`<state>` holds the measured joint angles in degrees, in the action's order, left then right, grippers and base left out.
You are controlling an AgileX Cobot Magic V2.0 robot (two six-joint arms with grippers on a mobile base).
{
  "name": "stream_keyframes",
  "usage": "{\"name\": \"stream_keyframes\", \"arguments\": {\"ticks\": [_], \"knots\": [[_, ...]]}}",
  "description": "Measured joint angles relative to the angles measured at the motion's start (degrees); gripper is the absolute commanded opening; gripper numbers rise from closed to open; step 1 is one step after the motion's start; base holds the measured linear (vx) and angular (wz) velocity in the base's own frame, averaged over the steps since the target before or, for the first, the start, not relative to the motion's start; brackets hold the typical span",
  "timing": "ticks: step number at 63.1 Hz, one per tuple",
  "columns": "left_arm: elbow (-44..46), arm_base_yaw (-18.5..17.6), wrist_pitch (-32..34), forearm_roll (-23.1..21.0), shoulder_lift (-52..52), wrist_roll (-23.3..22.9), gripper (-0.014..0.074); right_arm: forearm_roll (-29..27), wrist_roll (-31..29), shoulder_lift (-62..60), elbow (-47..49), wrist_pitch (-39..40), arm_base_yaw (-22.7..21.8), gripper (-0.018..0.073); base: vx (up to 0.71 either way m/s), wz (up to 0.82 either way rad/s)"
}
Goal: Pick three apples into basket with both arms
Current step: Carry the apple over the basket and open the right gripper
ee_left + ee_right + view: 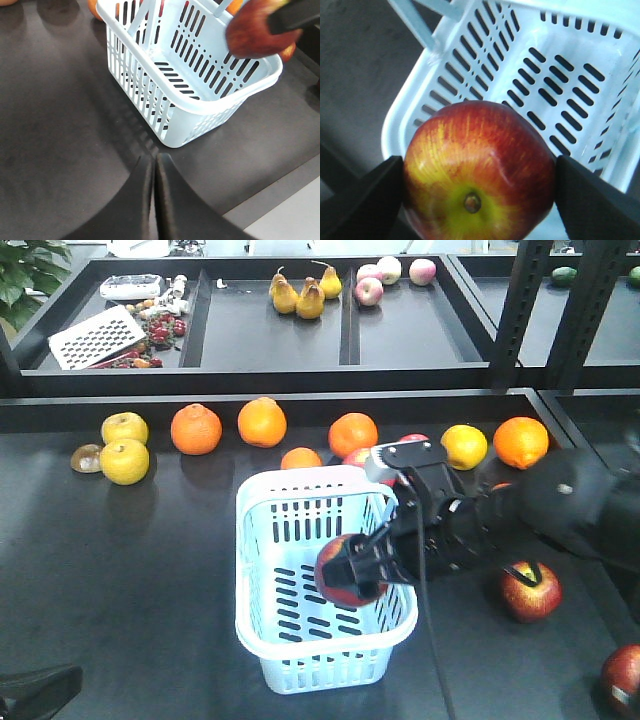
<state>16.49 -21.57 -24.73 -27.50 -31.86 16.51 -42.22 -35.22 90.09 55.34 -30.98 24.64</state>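
- Pressed together and holding nothing, the left gripper [153, 162] hangs over bare dark worktop [120, 580], near and left of the basket [300, 478].
- Between its two black fingers the right gripper [352, 562] pinches a dark red apple [480, 165]. The stem end, with its yellow-green patch, faces the wrist camera.
- That apple is held over the right half of the pale blue basket, above its slotted floor.
- On the worktop to the right of the basket lies a second apple [531, 591], just on the near side of the right arm [560, 505].
- At the near right corner sits a third apple [622, 678], cut off by the edge of the view.
- Oranges [262, 422] and yellow fruit [124, 461] line the far side of the worktop.
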Motion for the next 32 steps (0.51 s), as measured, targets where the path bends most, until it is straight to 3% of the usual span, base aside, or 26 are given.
{"name": "stream_keyframes", "arguments": {"ticks": [10, 15, 24, 32], "knots": [[0.00, 0.00, 0.00, -0.12, 0.00, 0.00, -0.0006, 0.06, 0.00, 4.59, 2.92, 0.07, 0.00, 0.0610, 0.00, 0.00], [0.00, 0.00, 0.00, -0.12, 0.00, 0.00, -0.0006, 0.12, 0.00, 5.30, 3.05, 0.07, 0.00, 0.0685, 0.00, 0.00], [0.00, 0.00, 0.00, -0.12, 0.00, 0.00, -0.0006, 0.12, 0.00, 5.36, 3.22, 0.43, 0.00, 0.0698, 0.00, 0.00], [0.00, 0.00, 0.00, -0.12, 0.00, 0.00, -0.0006, 0.12, 0.00, 5.36, 3.22, 0.44, 0.00, 0.0623, 0.00, 0.00]]}}
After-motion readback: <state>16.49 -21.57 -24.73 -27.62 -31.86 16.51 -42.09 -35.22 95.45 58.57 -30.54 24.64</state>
